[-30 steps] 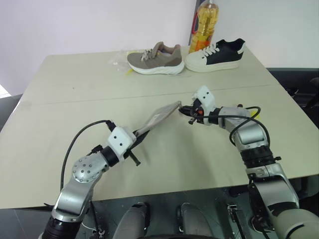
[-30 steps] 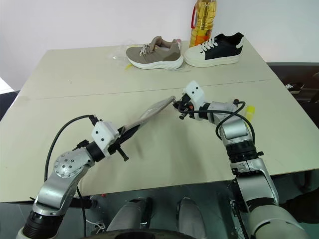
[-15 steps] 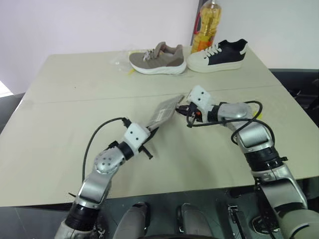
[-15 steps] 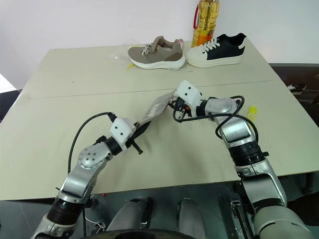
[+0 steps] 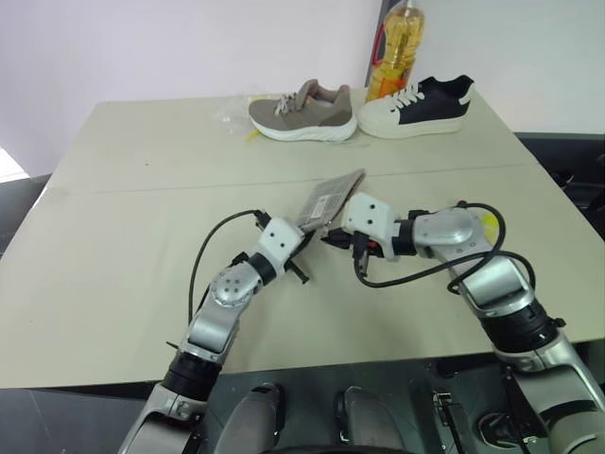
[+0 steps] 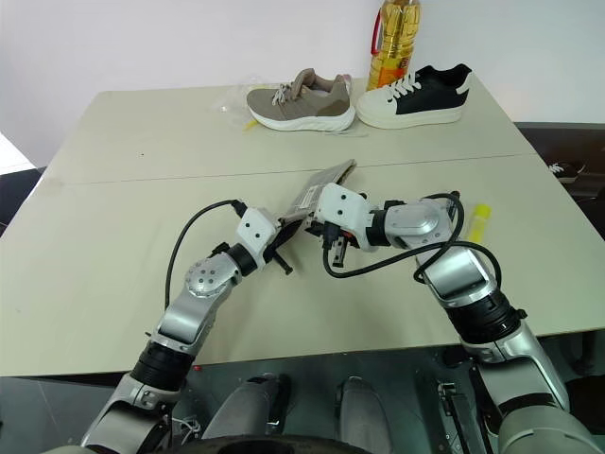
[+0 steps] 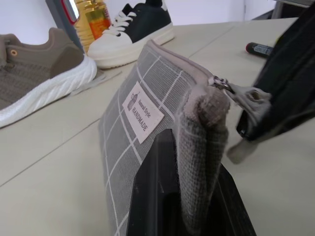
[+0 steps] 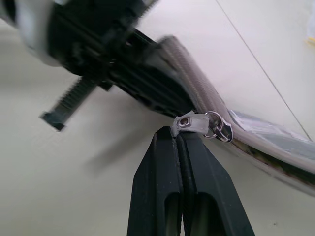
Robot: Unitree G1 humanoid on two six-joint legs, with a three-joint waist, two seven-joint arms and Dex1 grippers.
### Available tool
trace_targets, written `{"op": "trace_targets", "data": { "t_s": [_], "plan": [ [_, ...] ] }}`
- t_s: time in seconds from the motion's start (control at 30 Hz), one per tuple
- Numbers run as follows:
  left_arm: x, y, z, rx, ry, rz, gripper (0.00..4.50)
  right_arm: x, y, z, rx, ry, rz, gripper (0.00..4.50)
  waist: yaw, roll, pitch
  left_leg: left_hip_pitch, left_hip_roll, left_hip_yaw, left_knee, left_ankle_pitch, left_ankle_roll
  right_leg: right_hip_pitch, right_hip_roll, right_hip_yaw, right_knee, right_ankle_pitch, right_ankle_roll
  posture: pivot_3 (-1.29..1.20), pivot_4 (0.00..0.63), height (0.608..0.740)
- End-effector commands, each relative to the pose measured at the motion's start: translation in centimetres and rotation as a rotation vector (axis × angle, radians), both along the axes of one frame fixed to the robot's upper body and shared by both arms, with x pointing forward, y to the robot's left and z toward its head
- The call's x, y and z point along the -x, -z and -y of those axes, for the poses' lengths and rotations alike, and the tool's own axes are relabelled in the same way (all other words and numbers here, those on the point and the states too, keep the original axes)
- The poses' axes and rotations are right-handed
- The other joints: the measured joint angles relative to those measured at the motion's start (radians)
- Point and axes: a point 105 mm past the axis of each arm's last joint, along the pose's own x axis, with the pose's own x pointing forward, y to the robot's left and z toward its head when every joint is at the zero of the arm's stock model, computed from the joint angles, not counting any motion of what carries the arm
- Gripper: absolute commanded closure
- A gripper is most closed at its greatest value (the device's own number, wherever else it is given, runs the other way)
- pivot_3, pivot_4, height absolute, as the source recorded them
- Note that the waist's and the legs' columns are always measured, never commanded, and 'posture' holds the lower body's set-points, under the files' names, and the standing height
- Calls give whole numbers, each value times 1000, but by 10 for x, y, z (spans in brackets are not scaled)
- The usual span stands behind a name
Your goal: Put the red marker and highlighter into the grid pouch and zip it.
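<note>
Both grippers hold the pouch (image 5: 326, 200) aloft mid-table, the left gripper (image 7: 189, 196) clamped on its near end, the right gripper (image 8: 181, 142) pinching the zipper tab (image 8: 194, 123) beside it, so the zipper's long run stretches away from both.

Silver-grey jointed arms, white wrist blocks, black cables, black jaws.
</note>
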Motion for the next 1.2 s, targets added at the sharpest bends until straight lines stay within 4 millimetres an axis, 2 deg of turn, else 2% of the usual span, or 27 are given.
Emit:
{"op": "trace_targets", "data": {
  "t_s": [0.03, 0.23, 0.33, 0.4, 0.5, 0.7, 0.77, 0.8, 0.93, 1.2],
  "plan": [
    [-4, -12, 2, 13, -7, 52, 4500, 19, -7, -13, -5, -113, 10, 4441, 0, 0, 0, 0, 0, 0, 0, 0, 0, 0, 0, 0, 0, 0, 0, 0, 150, 738],
    [-5, -13, 0, 21, -17, 61, 4500, 16, -11, -8, -10, -72, 11, 4441, 0, 0, 0, 0, 0, 0, 0, 0, 0, 0, 0, 0, 0, 0, 0, 0, 150, 738],
    [-2, -14, -4, 21, -21, 78, 4500, 9, -19, 13, -26, 3, -20, 3576, 0, 0, 0, 0, 0, 0, 0, 0, 0, 0, 0, 0, 0, 0, 0, 0, 150, 738],
    [3, -14, -8, -12, -7, 98, 4500, 3, -24, 36, -51, 94, -47, 2618, 2, -1, 0, 0, 0, 0, 0, 0, 0, 0, 0, 0, 0, 0, 0, 0, 150, 738],
    [14, -11, -9, -51, 42, 105, 4500, -15, -30, 79, -121, 323, -76, 1170, 2, -1, 0, -1, 0, 0, 1, 0, 0, 0, 0, 0, 0, 0, 0, 0, 150, 738],
    [28, -25, -3, 12, 110, 121, 4500, -52, -39, 161, -260, 822, -80, 1170, 1, -1, 0, -1, 0, 0, 1, 0, 0, 0, -1, 0, 0, 0, 0, 0, 150, 738],
    [28, -31, 0, 50, 111, 120, 4500, -59, -32, 191, -263, 1009, -77, 1170, 1, -1, 0, -2, 0, 0, 1, 0, 0, -1, -1, 0, 0, 0, 0, 0, 150, 738],
    [28, -34, 1, 65, 110, 120, 4500, -60, -28, 200, -251, 1058, -72, 1170, 1, -1, 0, -2, 0, 0, 1, 0, 0, -1, -1, 0, 0, 0, 0, 0, 150, 738],
    [28, -36, 6, 99, 135, 124, 4500, -65, -6, 212, -250, 1187, -114, 1170, -2, -1, 0, -2, 0, 1, 1, 0, 0, -1, -1, 0, 0, 0, 0, 0, 150, 738],
    [29, -31, 5, 68, 141, 126, 4500, -63, 28, 210, -298, 1281, -264, 1170, -1, 0, -1, -2, 0, 1, 1, 0, 0, 0, 0, 0, 1, 0, 0, 0, 150, 738]
  ]
}}
